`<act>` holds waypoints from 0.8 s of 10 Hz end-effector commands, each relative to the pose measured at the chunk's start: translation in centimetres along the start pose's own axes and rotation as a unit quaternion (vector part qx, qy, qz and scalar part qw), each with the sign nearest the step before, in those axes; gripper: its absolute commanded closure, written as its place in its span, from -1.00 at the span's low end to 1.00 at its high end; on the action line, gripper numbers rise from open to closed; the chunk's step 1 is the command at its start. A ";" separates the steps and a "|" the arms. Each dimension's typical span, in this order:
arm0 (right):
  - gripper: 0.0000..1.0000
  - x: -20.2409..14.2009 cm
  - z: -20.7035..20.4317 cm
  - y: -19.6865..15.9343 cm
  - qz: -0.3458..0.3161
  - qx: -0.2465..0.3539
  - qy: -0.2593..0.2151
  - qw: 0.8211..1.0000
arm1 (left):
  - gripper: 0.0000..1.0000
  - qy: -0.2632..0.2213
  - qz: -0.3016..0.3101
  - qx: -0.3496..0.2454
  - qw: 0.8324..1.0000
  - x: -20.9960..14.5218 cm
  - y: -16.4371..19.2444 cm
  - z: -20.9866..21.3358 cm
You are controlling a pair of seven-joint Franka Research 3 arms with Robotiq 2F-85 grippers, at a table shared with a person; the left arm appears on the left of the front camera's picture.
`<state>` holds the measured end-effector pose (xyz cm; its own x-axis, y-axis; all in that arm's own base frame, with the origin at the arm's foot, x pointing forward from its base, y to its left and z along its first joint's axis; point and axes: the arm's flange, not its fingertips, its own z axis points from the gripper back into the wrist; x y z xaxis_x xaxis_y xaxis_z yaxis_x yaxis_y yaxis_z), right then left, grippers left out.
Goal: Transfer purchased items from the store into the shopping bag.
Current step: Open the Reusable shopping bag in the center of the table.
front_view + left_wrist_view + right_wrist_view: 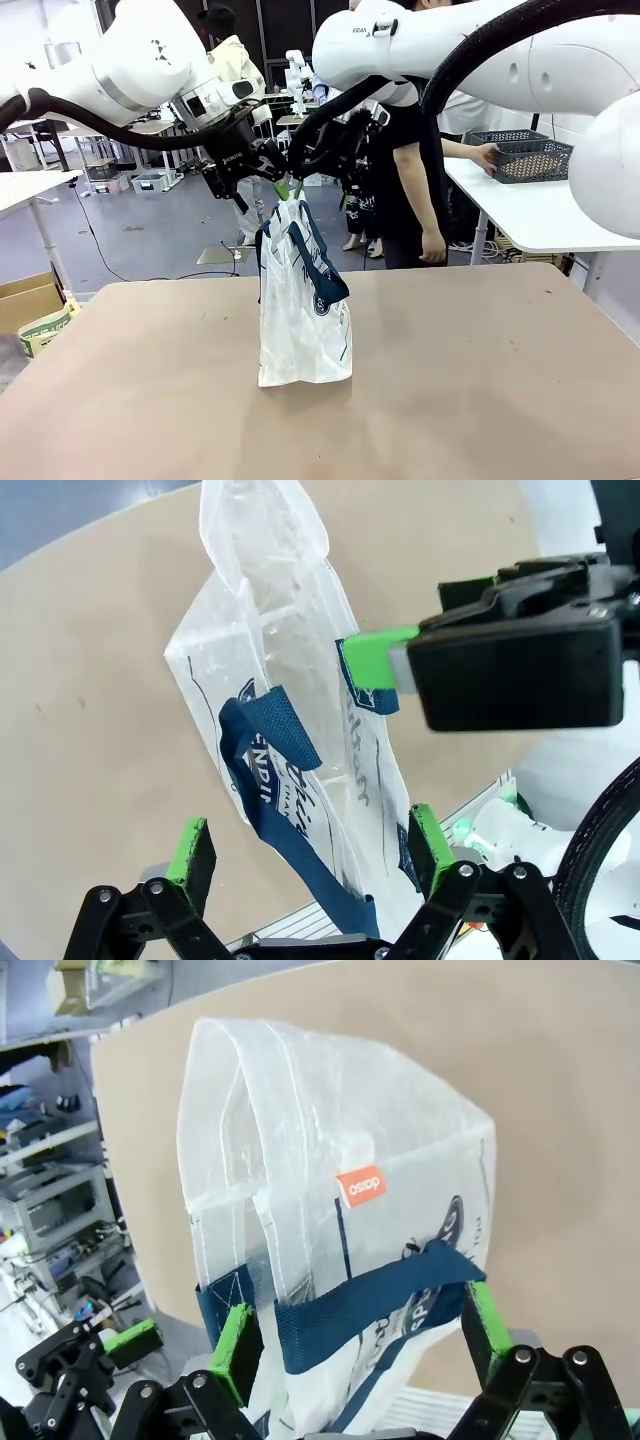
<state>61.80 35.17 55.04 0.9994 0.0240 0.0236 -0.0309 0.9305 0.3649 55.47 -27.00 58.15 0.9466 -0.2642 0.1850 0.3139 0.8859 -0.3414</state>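
Left end effector (pixel 310 852) and right end effector (pixel 360 1338), both wide open astride the top of the shopping bag (pixel 303 320)

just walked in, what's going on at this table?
Both arms hang over the shopping bag, which stands upright on the brown table. The left gripper and right gripper are both open, each straddling the bag's top edge and its navy straps without clamping. At the far side a person has a hand on a dark grey basket on a white side table. Whether anything is inside the bag is unclear.
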 end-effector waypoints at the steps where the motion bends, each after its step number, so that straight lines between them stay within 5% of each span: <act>1: -1.00 0.0 -0.7 0.8 -0.009 0.009 0.025 1.000 | -1.00 0.005 0.025 0.010 1.000 0.1 0.1 0.0; 8: -1.00 -1.3 -1.9 0.7 -0.014 0.031 0.049 0.998 | -1.00 0.013 0.046 0.015 0.999 -0.8 1.9 -1.7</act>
<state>60.92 36.70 53.80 0.9978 0.0512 -0.0416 -0.0305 0.9174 0.3968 55.78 -26.22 56.03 0.9677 -0.2148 0.1319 0.2472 0.9114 -0.3290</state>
